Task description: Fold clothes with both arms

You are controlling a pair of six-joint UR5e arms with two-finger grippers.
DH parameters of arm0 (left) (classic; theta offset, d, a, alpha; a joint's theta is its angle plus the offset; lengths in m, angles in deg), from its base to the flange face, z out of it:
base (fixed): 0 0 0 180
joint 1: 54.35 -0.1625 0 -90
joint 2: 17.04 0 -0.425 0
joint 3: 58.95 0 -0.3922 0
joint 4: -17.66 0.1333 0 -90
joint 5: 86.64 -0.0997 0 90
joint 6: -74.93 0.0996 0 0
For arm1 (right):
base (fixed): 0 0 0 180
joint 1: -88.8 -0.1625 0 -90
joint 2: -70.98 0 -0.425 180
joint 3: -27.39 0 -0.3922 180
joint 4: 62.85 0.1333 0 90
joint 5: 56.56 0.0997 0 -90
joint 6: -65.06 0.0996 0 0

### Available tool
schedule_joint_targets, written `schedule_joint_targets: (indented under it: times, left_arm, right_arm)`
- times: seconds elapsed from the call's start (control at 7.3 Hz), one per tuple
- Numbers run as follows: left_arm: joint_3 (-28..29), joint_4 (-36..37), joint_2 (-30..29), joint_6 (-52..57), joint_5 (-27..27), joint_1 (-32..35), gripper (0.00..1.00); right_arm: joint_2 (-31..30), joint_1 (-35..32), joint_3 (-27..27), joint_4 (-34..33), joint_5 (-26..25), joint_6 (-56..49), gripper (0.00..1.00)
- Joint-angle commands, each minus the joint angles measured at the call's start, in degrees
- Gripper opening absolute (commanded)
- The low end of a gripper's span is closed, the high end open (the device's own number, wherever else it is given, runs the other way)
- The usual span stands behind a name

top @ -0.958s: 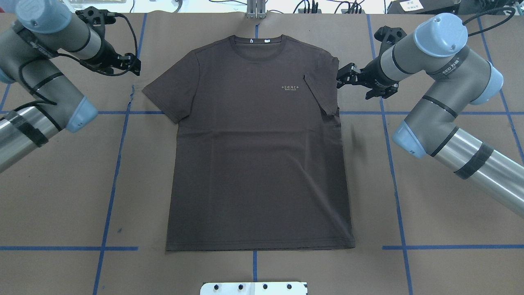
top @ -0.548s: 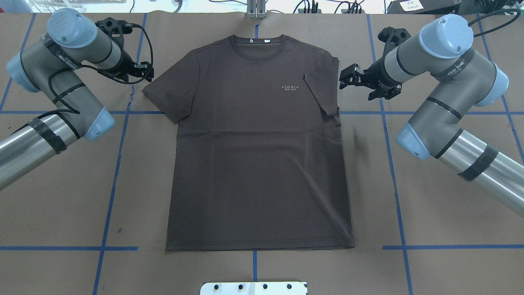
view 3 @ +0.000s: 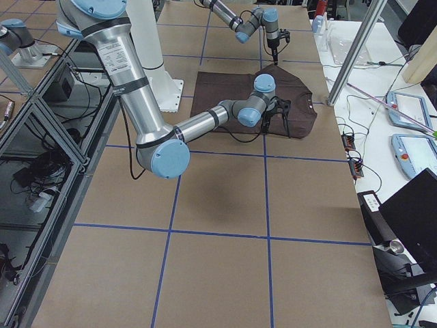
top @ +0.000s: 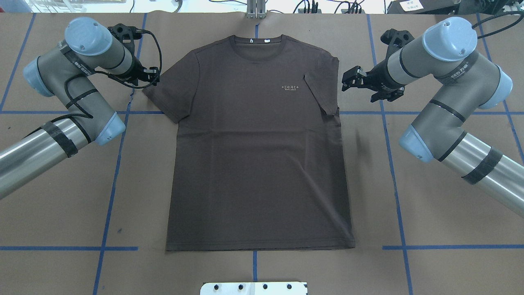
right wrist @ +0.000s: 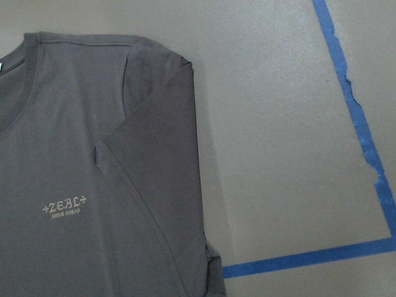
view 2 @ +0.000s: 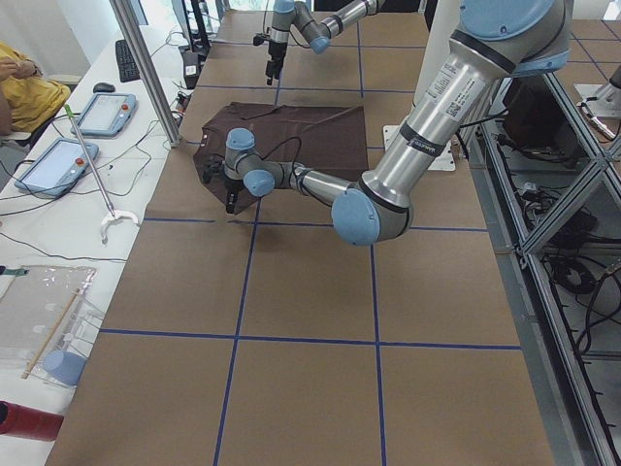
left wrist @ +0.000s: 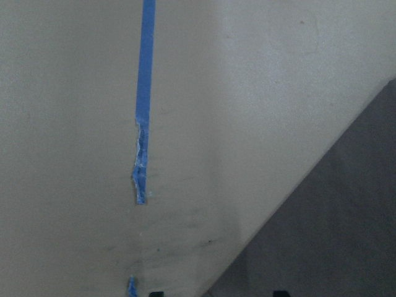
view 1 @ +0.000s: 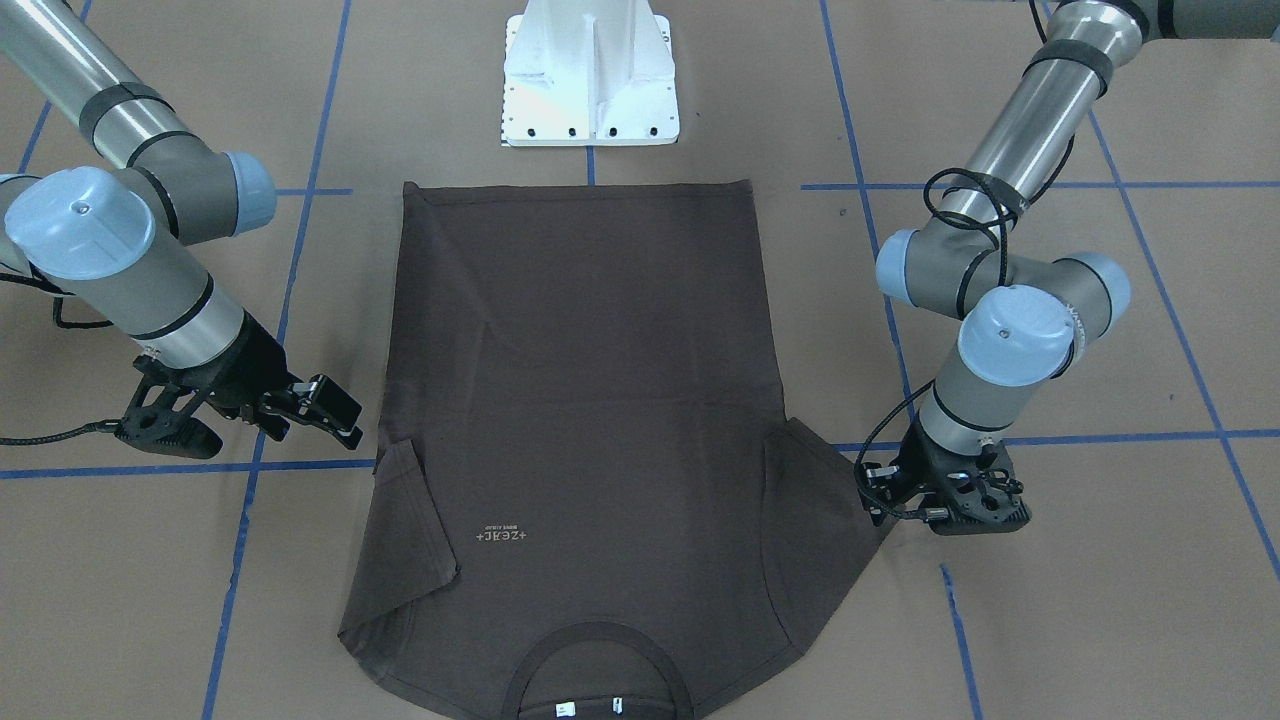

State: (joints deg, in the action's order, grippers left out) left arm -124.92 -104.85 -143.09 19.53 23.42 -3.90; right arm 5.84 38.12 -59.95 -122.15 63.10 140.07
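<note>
The dark brown T-shirt [top: 258, 155] lies flat, front up, collar [top: 256, 43] at the far edge and pale logo [top: 291, 88] showing. Its sleeve on the right arm's side is folded in over the chest [right wrist: 161, 124]; the other sleeve [top: 170, 92] lies spread out. My left gripper [top: 153, 76] is low at that spread sleeve's outer edge [view 1: 875, 495]; its wrist view shows the sleeve edge [left wrist: 346, 235] between two parted fingertips, open. My right gripper [top: 348, 80] hovers open and empty just off the folded side of the shirt [view 1: 335, 405].
The white base block [view 1: 590, 75] stands at the near hem side. Blue tape lines [top: 118, 164] cross the brown paper table. A metal post [top: 256, 10] stands behind the collar. Tablets and cables [view 2: 97, 112] lie on a side bench past the far edge.
My left gripper has swung in toward the shirt and now sits at the spread sleeve's edge. My right gripper has drawn back slightly from the shirt. The shirt has not moved.
</note>
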Motion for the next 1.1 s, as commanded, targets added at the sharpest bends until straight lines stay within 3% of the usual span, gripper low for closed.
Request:
schedule_joint_targets:
  times: [0.0, 0.41, 0.55, 0.68, 0.96]
  left_arm:
    - [0.31, 0.08, -0.08, 0.12, -0.46, -0.62, 0.61]
    - [0.31, 0.16, 0.27, 0.21, -0.55, -0.71, 0.56]
    - [0.31, 0.25, 0.19, 0.12, -0.46, -0.71, 0.50]
    - [0.40, 0.25, 0.19, 0.03, -0.55, -0.71, 0.37]
    - [0.31, 0.34, 0.36, 0.03, -0.64, -1.06, 0.34]
  right_arm:
    - [0.01, 0.06, 0.15, 0.07, -0.03, -0.13, 1.00]
    - [0.19, 0.06, 0.15, -0.20, -0.03, -0.13, 1.00]
    - [0.19, 0.06, 0.24, -0.28, -0.03, -0.39, 1.00]
    - [0.19, 0.06, 0.24, -0.29, -0.03, -0.39, 1.00]
    - [0.19, 0.06, 0.32, -0.37, 0.05, -0.48, 1.00]
